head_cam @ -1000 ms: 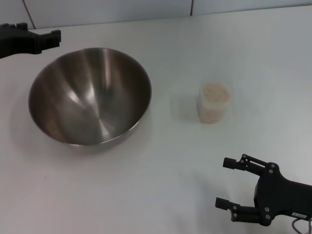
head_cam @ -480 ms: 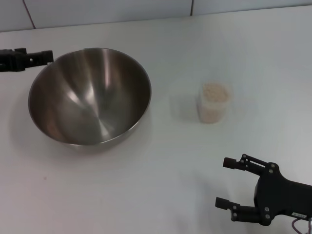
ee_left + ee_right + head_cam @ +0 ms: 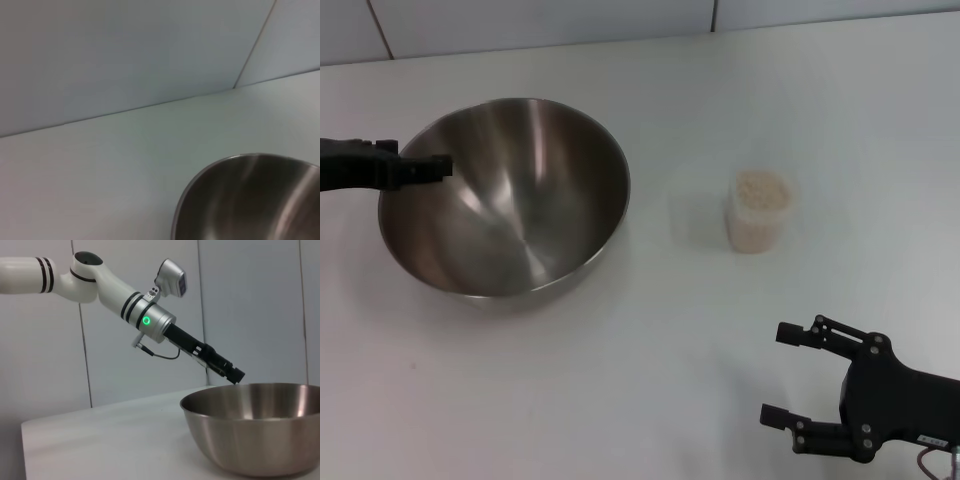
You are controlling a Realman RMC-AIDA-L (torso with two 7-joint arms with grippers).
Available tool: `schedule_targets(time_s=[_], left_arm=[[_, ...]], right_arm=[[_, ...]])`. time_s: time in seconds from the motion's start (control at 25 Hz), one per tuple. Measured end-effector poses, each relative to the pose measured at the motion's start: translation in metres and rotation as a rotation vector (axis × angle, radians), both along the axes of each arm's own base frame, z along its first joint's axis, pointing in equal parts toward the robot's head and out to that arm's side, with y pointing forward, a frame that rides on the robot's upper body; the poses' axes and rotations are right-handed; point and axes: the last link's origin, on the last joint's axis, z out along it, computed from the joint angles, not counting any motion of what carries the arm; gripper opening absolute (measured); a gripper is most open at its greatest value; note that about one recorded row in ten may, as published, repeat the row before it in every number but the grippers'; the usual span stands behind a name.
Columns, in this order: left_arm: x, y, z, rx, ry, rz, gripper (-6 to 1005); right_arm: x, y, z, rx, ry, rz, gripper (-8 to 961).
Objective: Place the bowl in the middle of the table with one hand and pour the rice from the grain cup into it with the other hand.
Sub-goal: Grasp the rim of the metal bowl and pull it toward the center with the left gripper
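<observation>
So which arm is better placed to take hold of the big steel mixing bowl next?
Left. The left gripper is already at the rim of the large stainless-steel bowl, while the right gripper sits open near the table's front edge, far from it.

The left claw covers part of the bowl rim; its finger gap cannot be made out.

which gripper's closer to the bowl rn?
Left. The left gripper is over the bowl at its left rim, above it in the right wrist view. The right gripper, open, sits low by the table's near right corner.
</observation>
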Motion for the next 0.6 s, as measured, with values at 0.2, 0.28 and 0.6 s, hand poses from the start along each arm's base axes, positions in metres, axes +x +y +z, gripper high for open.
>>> schedule_targets(time_s=[0.2,0.28,0.6], left_arm=[[-0.001,0.001,-0.004,-0.001,0.016,-0.002,807],[-0.001,0.001,-0.004,-0.001,0.016,-0.002,807],[0.014,-0.008,0.003,0.032,0.050,-0.073,807]], right_arm=[[0.000,0.000,0.000,-0.001,0.000,0.001,840],[0.000,0.000,0.000,-0.001,0.000,0.001,840],[0.000,0.000,0.000,0.000,0.000,-0.001,840]])
